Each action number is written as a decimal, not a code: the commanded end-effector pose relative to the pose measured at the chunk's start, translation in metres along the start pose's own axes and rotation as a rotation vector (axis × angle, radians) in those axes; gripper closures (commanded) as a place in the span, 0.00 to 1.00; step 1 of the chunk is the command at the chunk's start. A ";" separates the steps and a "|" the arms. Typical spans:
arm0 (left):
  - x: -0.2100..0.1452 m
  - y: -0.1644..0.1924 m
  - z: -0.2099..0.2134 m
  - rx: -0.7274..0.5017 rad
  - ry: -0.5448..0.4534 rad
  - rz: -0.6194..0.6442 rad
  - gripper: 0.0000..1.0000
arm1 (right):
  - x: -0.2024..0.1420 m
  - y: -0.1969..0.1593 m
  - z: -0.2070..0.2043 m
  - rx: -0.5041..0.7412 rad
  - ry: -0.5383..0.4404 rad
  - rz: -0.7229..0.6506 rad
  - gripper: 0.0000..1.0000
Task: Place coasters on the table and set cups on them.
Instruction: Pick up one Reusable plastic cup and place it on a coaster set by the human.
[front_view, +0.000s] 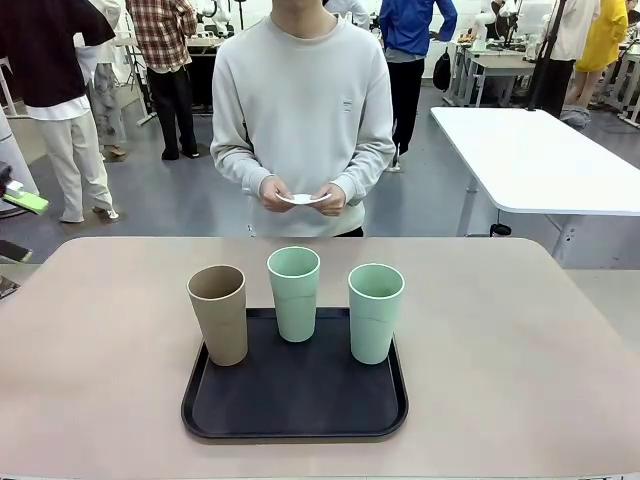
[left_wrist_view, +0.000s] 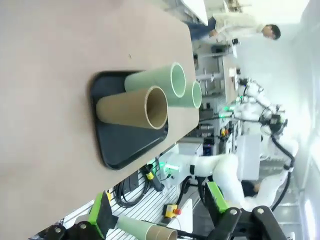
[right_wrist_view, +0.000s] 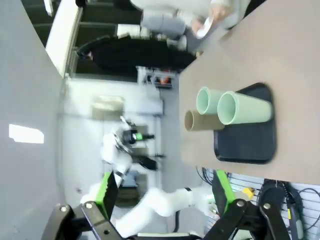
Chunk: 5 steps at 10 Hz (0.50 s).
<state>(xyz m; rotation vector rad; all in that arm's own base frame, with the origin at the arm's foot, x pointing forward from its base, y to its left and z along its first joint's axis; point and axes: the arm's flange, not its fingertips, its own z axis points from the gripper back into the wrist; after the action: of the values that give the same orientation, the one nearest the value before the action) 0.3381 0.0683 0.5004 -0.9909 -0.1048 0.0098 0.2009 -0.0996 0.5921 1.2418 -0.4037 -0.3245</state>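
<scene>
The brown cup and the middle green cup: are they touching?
Apart. The front view shows black tray between the tan cup and the middle green cup.

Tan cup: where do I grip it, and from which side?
I'd take the tan cup around its upper wall, coming from the robot's left. It stands upright at the left edge of the tray, with a green cup close on its right.

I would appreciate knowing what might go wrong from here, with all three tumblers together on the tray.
1. The tan-brown tumbler and the two pale mint green tumblers stand close together on the black rectangular tray; the open left gripper or right gripper reaching for one may topple a neighbour.
2. The white paper coasters are in the person's hands, none on the beige table; a lifted tumbler would have no coaster to land on.
</scene>
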 end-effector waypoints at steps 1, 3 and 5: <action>0.013 0.013 0.020 -0.053 -0.032 0.029 0.00 | -0.014 -0.065 -0.001 -0.022 0.024 -0.052 0.00; 0.015 0.023 0.024 -0.083 -0.061 0.049 0.00 | -0.002 -0.080 0.014 -0.095 0.127 -0.096 0.00; 0.016 0.032 0.029 -0.100 -0.046 0.047 0.00 | 0.007 -0.094 0.021 -0.130 0.167 -0.146 0.00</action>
<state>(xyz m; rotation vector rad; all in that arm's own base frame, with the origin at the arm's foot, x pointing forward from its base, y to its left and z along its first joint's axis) 0.3506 0.1086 0.4908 -1.0708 -0.1243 0.1010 0.1954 -0.1463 0.5103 1.2134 -0.1664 -0.3802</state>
